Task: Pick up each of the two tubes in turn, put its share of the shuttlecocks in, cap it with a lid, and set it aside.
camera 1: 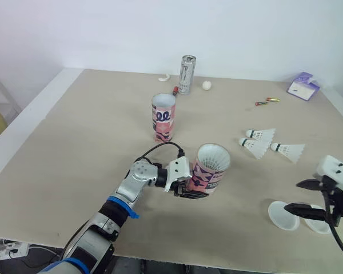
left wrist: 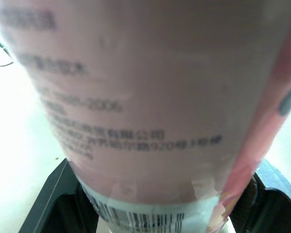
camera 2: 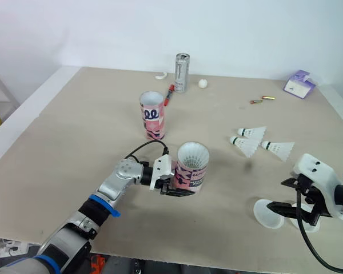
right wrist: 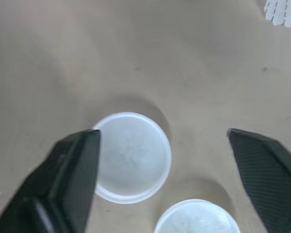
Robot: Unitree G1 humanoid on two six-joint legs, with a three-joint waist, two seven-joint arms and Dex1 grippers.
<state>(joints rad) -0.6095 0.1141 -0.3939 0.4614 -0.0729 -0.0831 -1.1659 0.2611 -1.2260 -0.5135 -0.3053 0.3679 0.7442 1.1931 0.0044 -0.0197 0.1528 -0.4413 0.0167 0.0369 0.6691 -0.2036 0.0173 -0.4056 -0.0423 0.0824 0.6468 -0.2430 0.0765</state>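
The left gripper (camera 1: 190,191) is clamped low on the feather-filled tube (camera 1: 210,171), likely steadying it for capping. At the tube's 4 o'clock, the right gripper (camera 1: 294,196) spreads wide over a lid (right wrist: 131,156). Three loose shuttlecocks (camera 1: 257,145) lie at 2 o'clock.

I see a matt, smooth beige table (camera 1: 74,148), a printed cardboard tube (camera 1: 212,176), a smooth translucent plastic lid (right wrist: 131,158) and a shiny metal can (camera 1: 187,73).

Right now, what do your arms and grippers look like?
Left arm: silver-grey casing, blue ring, black cable looping to a white wrist housing. Right arm: white housing, trailing black cable. The left gripper and right gripper each have two black fingers.
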